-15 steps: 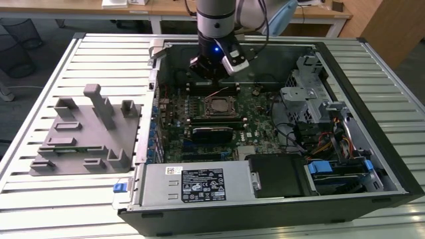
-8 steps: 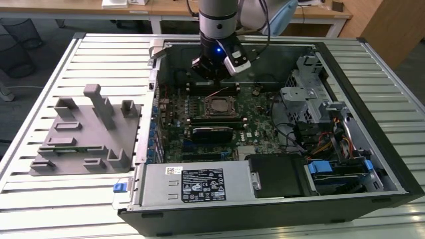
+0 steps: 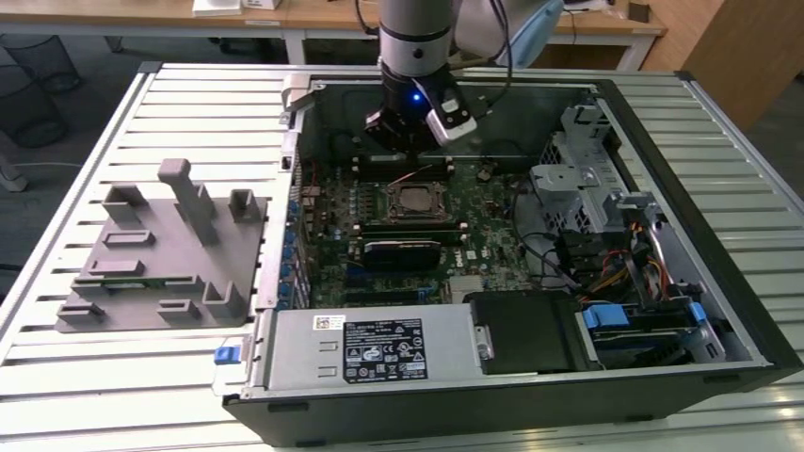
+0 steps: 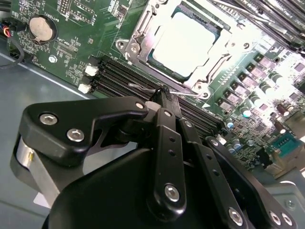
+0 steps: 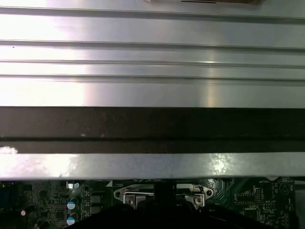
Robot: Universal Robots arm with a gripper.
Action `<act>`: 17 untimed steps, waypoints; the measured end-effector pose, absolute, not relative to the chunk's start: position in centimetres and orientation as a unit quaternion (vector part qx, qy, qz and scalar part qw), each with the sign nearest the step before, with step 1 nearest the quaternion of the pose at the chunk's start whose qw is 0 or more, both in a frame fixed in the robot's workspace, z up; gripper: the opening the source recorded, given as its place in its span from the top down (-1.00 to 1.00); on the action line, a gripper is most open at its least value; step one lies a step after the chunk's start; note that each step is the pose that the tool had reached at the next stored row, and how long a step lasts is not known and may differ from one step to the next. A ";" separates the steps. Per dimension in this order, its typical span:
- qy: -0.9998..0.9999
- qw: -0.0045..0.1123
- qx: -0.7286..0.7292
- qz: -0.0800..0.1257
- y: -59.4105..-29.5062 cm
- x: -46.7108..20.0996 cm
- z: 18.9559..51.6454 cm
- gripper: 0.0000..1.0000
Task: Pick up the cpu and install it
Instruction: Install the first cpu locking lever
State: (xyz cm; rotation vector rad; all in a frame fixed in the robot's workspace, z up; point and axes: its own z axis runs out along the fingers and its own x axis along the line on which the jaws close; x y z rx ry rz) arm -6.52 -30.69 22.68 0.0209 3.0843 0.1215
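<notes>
- The cpu (image 4: 188, 43), a small flat square chip with a pale silvery-white metal top, lay inside the square socket with its bright metal frame (image 4: 138, 33) on the green motherboard (image 4: 66, 28), as seen in the second wrist view. In the exterior view the socket (image 3: 411, 199) sat near the middle of the board inside the open black computer case (image 3: 703, 235).
- Judgement: the chip looked already seated, so the picking and placing appeared done. Whether the socket's thin wire retention lever (image 4: 143, 88) was latched could not be told; that part may be left.
- The black linkage gripper (image 4: 164, 95) held nothing. Its fingers were drawn together, tips meeting just beside the wire lever at the socket's edge, over the black memory slots (image 4: 119, 78). Contact with the lever could not be confirmed.
- In the exterior view the gripper (image 3: 399, 141) hung from the silver-grey arm, pointing down into the case, just behind the socket toward the far wall. A blue light glowed on the wrist.
- The first wrist view looked along the ribbed silver table (image 5: 152, 71) and the case's dark wall, with the socket frame's edge low in the picture.
- A grey moulded parts holder (image 3: 164, 254) stood on the table at the exterior view's left, well apart from the arm.
</notes>
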 end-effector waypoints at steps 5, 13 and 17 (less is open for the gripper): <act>0.999 0.027 0.007 0.039 -30.6 -6.3 22.4 0.79; 0.999 0.027 0.007 0.039 -30.4 -5.9 22.0 0.79; 0.999 0.026 0.007 0.039 -30.4 -5.6 21.7 0.79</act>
